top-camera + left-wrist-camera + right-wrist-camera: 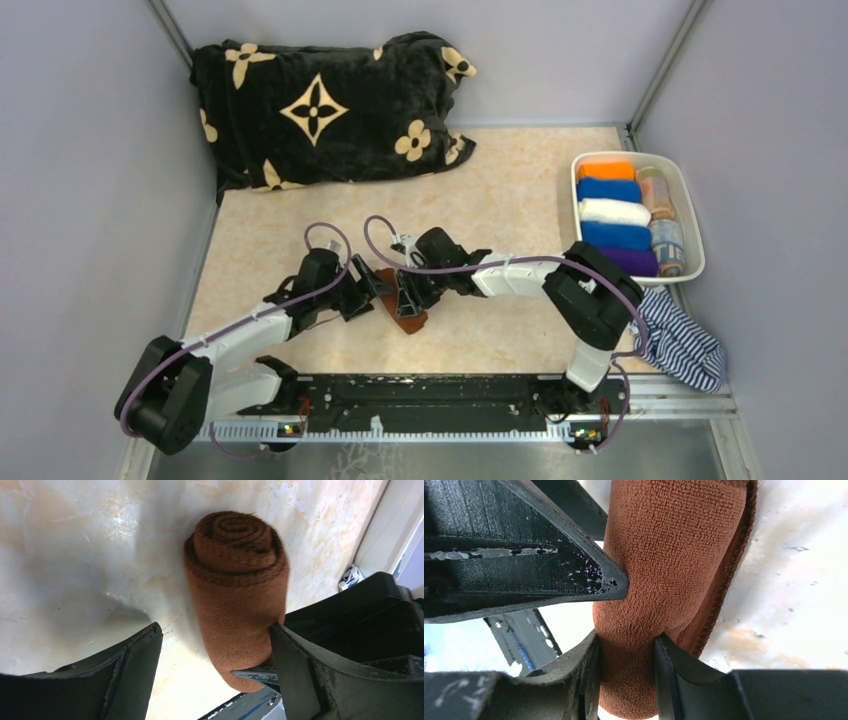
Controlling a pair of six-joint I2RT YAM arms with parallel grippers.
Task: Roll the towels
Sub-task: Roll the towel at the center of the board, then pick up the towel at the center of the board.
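Your brown towel (pixel 409 317) lies fully rolled at the centre of the counter (pixel 500 190). Your right fingers (pixel 684 680) pinch one end of it; your left fingers (pixel 132 670) stand wide apart, straddling it. Other rolls (pixel 610 212) fill the tray (pixel 692 215) at right, so this one probably goes there next.

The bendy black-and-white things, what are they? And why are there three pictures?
They are two robot arms, each ending in a two-finger gripper. One camera looks down from above; the other two ride on the wrists, so they see up close. On the table lie a black flowered blanket, a white tray of rolled towels and, at the edge, a striped cloth. The right gripper pinches a rolled brown towel; the left gripper stands open around it, holding nothing.
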